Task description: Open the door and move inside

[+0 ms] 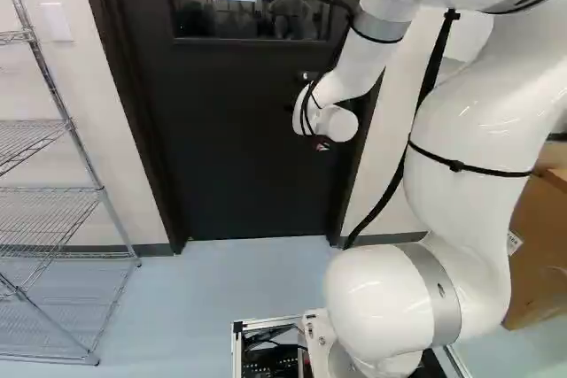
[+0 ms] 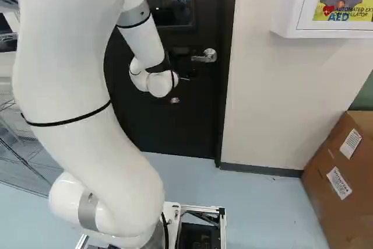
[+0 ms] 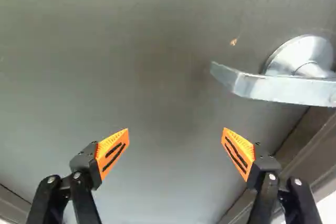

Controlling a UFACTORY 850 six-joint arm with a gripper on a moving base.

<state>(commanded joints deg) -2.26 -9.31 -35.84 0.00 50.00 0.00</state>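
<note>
While the door is shut in its frame, I have the gripper in front of it with its two fingers spread well apart and nothing between their orange pads. The lever handle is on the door's right side, close to the frame, and it lies to the right of my gripper, over on the right finger's side and a little way ahead of the tips, touching neither. Its long axis runs roughly level across the door, the free end pointing left towards me and the round rose at the far right end. That is what I have to work with: my fingers are spread along nearly the same line as the lever, so closing from here would catch only air. I judge the approach to be the step in hand, with the opening itself still ahead. I'd shift the arm right until I'm level with the lever's free half, then either roll the wrist to clamp across the bar or bear down on it from above. Going in too far right, I could knock the right finger on the rose or the frame; I can't tell which way the door swings.
</note>
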